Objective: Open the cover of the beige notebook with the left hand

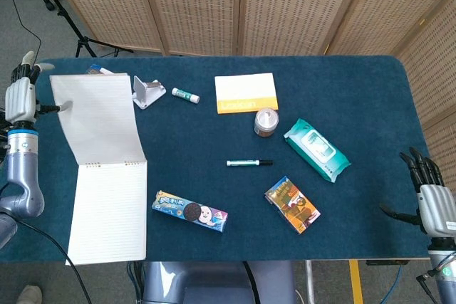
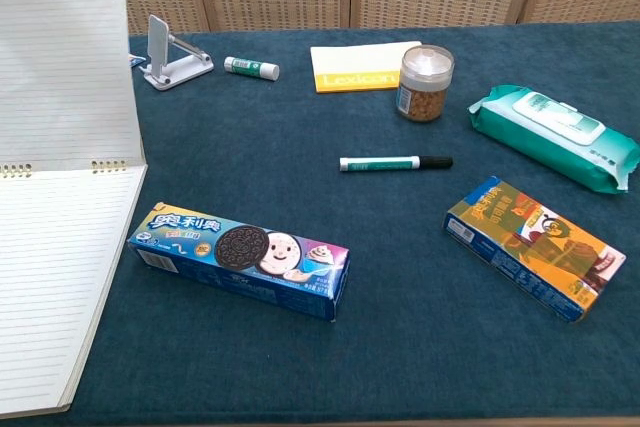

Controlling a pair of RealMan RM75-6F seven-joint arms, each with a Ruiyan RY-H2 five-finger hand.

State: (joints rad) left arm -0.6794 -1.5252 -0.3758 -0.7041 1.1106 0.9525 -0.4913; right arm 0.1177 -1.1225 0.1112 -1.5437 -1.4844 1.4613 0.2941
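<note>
The beige notebook [image 1: 108, 211] lies at the table's front left, its lined first page [image 2: 55, 277] showing. Its cover [image 1: 94, 115] is swung up and back over the spiral binding; in the chest view the cover [image 2: 65, 57] stands nearly upright at the far left. My left hand [image 1: 21, 94] is at the table's left edge and has a finger against the cover's outer side edge; it does not show in the chest view. My right hand [image 1: 436, 204] hangs off the table's front right corner, fingers spread, holding nothing.
A cookie box [image 1: 189, 211] lies just right of the notebook. A phone stand [image 1: 147, 92], glue stick [image 1: 185, 95] and yellow pad [image 1: 246, 93] sit behind. A jar [image 1: 266, 122], pen [image 1: 249, 163], wipes pack [image 1: 317, 149] and orange box [image 1: 292, 204] fill the middle right.
</note>
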